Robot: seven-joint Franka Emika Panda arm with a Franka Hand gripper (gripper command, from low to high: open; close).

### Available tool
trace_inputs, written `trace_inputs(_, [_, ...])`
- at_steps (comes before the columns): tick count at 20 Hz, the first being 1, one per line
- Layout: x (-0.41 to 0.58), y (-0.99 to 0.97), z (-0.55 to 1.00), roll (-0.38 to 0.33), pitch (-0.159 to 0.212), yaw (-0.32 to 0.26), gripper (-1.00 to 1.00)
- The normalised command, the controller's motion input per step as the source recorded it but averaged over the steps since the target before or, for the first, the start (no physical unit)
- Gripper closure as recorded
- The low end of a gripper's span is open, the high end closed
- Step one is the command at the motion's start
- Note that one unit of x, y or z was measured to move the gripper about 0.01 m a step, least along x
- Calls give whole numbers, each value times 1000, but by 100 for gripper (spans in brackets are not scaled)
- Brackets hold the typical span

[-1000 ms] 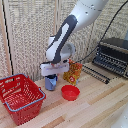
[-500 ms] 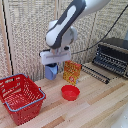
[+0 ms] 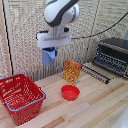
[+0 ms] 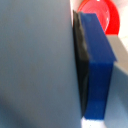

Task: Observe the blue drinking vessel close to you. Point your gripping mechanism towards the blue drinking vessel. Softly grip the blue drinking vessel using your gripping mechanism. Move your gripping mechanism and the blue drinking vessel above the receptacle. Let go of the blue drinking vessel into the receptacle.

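Jaws clenched on blue cup (image 3: 48,56), held high above tabletop (image 3: 95,102), between red basket (image 3: 20,97) and orange box (image 3: 71,71).

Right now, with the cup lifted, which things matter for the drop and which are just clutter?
Job:
- small blue plastic cup, held in the jaws
- whitish gripper block
- large red mesh shopping basket

Lying about:
- small red bowl
- orange box
- dark toaster oven

The blue cup (image 4: 30,60) blocks most of the wrist view, blurred.
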Motion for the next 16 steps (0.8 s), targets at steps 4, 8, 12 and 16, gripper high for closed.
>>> trace_inputs(4, [0,852,509,56,43,0,100])
trace_inputs(8, [0,994,1,-3,25,0,100])
trace_inputs(12, [16,1000,-466,-40,21,0,100])
trace_inputs(16, [49,946,-881,-150,6,0,100])
